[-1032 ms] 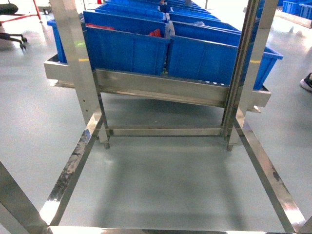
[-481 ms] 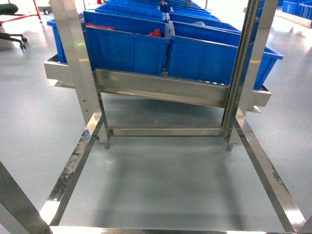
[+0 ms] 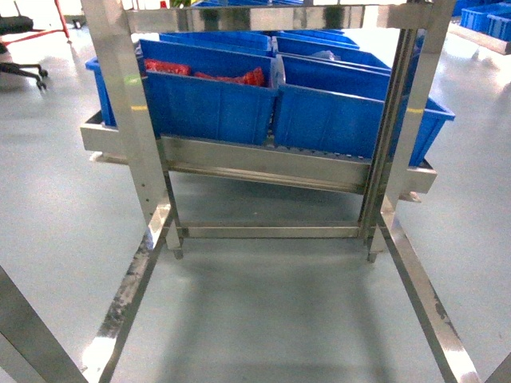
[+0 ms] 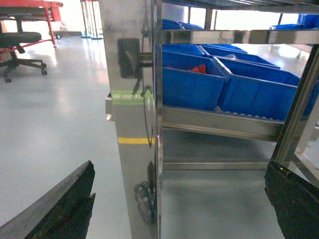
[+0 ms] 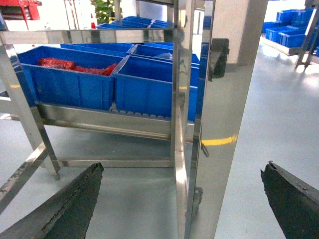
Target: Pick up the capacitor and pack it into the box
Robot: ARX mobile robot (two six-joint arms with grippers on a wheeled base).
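I take the steel rack [image 3: 271, 163] as my landmark, and I describe everything from it, going left to right. Far to the left of the rack, on the grey floor [image 3: 48, 191], I see a black office chair [image 4: 20, 42] and a red frame [image 4: 30, 7] behind it. The left post [image 3: 128, 120] of the rack stands close in front of my head camera, and in the left wrist view it fills the middle and carries a yellow strip. On a low steel stand behind the rack sit blue bins [image 3: 211, 92] in rows; the left front bin holds red items [image 3: 215, 74], and the right front bin [image 3: 351, 112] is just beside it, touching at the rims. On the rack a low crossbar [image 3: 271, 231] joins the posts. The left gripper [image 4: 174, 209] shows only two dark finger tips at the bottom corners of its view, so its jaws stand wide apart and hold nothing. The right gripper [image 5: 184, 204] shows the same: jaws apart, nothing between them. To the right of the rack, more blue bins [image 5: 289, 27] stand far away. The box and the capacitor I cannot find in any view.
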